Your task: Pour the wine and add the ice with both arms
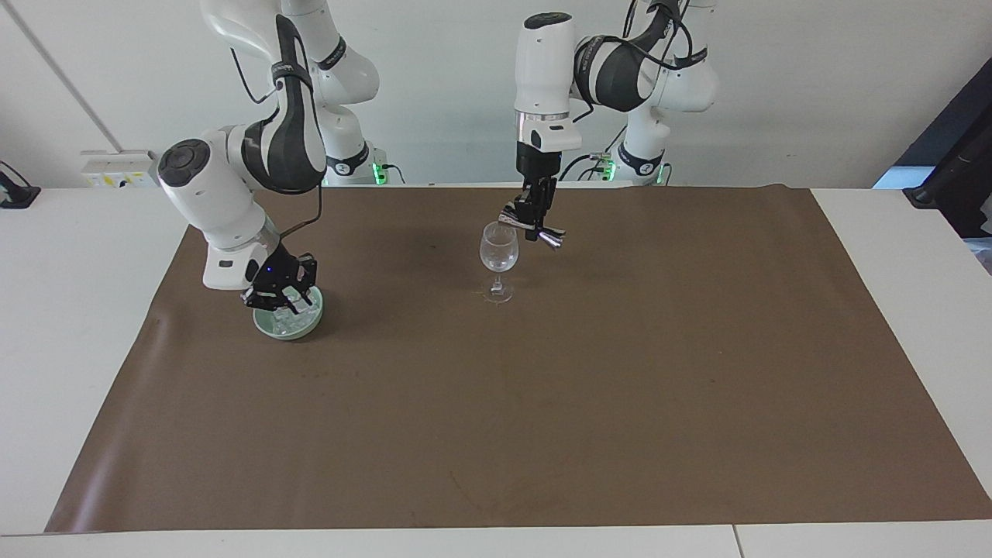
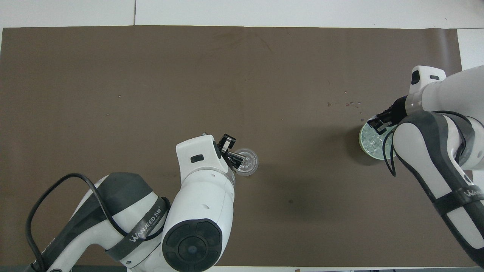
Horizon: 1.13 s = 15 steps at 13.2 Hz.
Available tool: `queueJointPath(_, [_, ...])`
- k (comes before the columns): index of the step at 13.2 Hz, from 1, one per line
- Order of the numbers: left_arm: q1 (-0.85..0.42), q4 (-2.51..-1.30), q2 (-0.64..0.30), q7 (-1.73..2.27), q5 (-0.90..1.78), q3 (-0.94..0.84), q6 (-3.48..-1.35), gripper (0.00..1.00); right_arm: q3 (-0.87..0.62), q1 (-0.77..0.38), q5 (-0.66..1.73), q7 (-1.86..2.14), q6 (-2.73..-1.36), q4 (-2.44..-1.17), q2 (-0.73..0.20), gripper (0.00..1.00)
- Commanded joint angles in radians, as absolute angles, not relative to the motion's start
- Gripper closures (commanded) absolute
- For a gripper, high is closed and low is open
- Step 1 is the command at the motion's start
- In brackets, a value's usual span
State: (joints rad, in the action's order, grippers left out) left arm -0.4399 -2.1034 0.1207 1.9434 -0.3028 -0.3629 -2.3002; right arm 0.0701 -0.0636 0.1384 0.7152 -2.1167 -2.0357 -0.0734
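Note:
A clear wine glass [image 1: 498, 252] [image 2: 248, 162] stands on the brown mat near the robots' edge. My left gripper [image 1: 534, 222] [image 2: 231, 153] hangs over the glass's rim, shut on a silver double-cone jigger [image 1: 544, 234] [image 2: 237, 160] that lies tilted across it. I cannot make out any wine. Toward the right arm's end, a pale green bowl [image 1: 266, 326] [image 2: 362, 141] holds several clear ice cubes [image 1: 293, 320] [image 2: 372, 141]. My right gripper [image 1: 282, 301] [image 2: 377, 124] sits just over the bowl, shut. Whether a cube is between its fingertips I cannot tell.
A brown mat [image 1: 589, 387] covers most of the white table [image 1: 70, 310]. A few small water drops lie on the mat just farther from the robots than the bowl. A dark object [image 1: 957, 170] stands off the table at the left arm's end.

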Motion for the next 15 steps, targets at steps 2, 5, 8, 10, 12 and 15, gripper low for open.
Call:
queueJointPath(2, [-0.462, -2.086, 0.120, 1.968, -0.388, -0.368, -2.260, 1.00, 0.067, -0.058, 0.160, 0.678, -2.031, -2.011, -0.023, 0.87])
queueJointPath(5, [-0.469, -2.086, 0.120, 1.965, -0.431, -0.370, -2.260, 1.00, 0.066, -0.058, 0.158, 0.634, -1.928, -1.947, 0.003, 0.87])
queueJointPath(8, [-0.468, -2.083, 0.118, 1.965, -0.430, -0.370, -2.260, 1.00, 0.064, -0.060, 0.156, 0.595, -1.872, -1.933, 0.041, 0.87])
queueJointPath(10, [-0.457, -2.079, 0.120, 1.968, -0.404, -0.368, -2.264, 1.00, 0.064, -0.058, 0.156, 0.595, -1.820, -1.924, 0.078, 0.87])
queueJointPath(12, [-0.422, -2.077, 0.124, 1.941, -0.284, -0.357, -2.273, 1.00, 0.064, -0.058, 0.149, 0.575, -1.748, -1.892, 0.095, 0.87])
queueJointPath(15, [-0.352, -2.079, 0.123, 1.890, -0.085, -0.356, -2.273, 1.00, 0.063, -0.067, 0.143, 0.482, -1.649, -1.833, 0.100, 0.87])
